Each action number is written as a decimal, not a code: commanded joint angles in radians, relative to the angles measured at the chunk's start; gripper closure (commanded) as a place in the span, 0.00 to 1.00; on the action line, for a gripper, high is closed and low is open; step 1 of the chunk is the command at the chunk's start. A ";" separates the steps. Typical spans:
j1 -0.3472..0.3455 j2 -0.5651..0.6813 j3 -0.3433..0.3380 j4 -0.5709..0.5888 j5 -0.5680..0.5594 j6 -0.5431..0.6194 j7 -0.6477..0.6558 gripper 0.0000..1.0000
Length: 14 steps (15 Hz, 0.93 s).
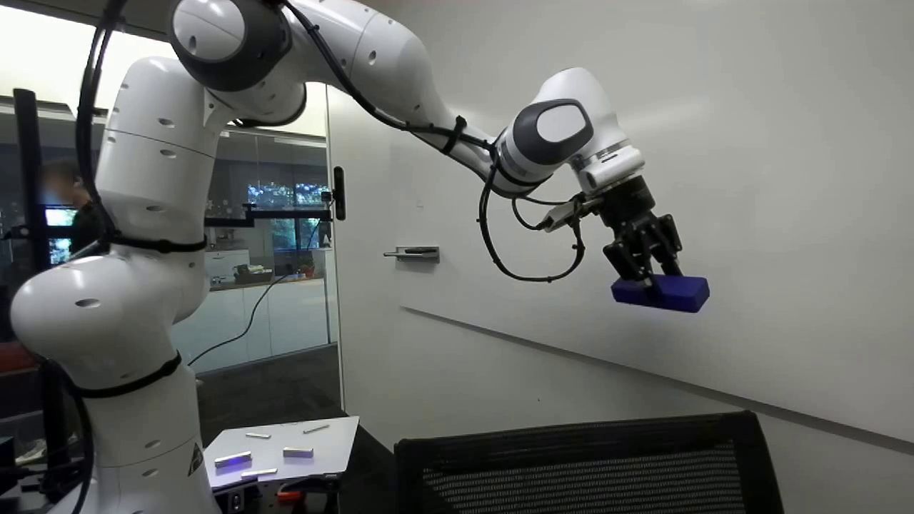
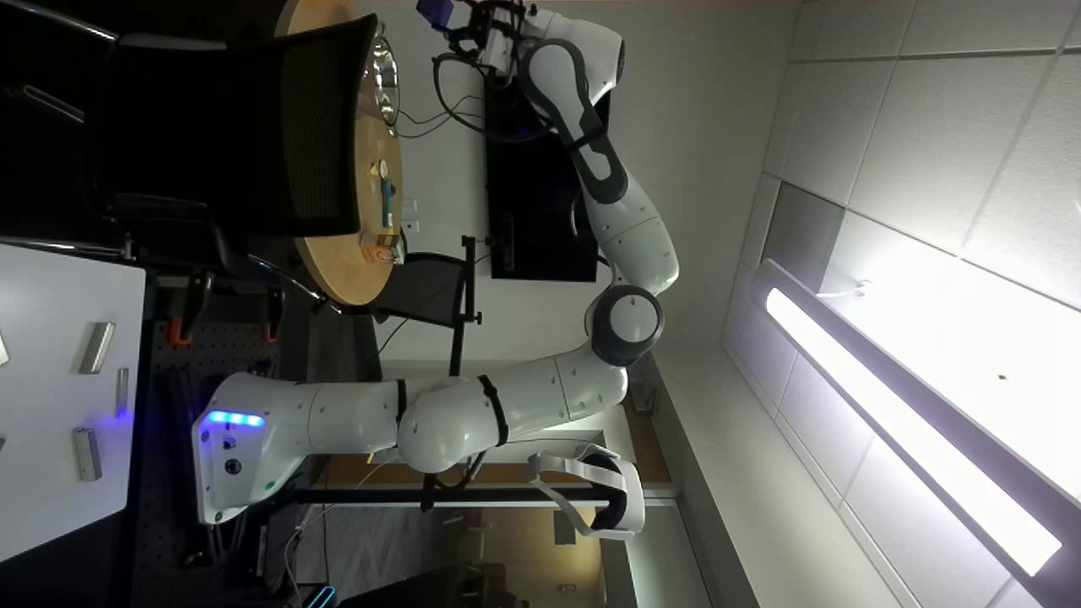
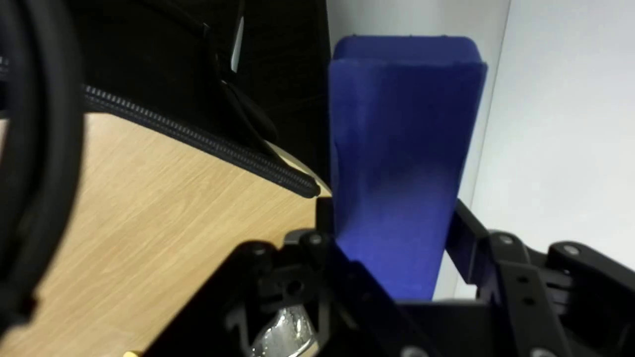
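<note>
Claw [image 3: 394, 218] clamps the block [image 3: 407, 153] across its width, presumably for firm purchase; table [image 3: 163, 198] at nine o'clock, wrist view!

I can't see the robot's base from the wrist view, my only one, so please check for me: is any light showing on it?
Observer: Yes, a blue light strip glows on the base.
Operator: What is near it?
Observer: A white tabletop with several small bars lying on it.
Operator: Is the gripper, with its blue block, over that?
Observer: No, in an exterior view both are well off to one side of it.
</note>
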 commanded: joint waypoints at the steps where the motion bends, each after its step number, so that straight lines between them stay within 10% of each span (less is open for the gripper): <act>1: 0.014 -0.080 0.035 -0.077 -0.008 0.084 -0.034 0.69; 14: 0.053 -0.130 0.126 -0.147 0.114 0.389 0.159 0.69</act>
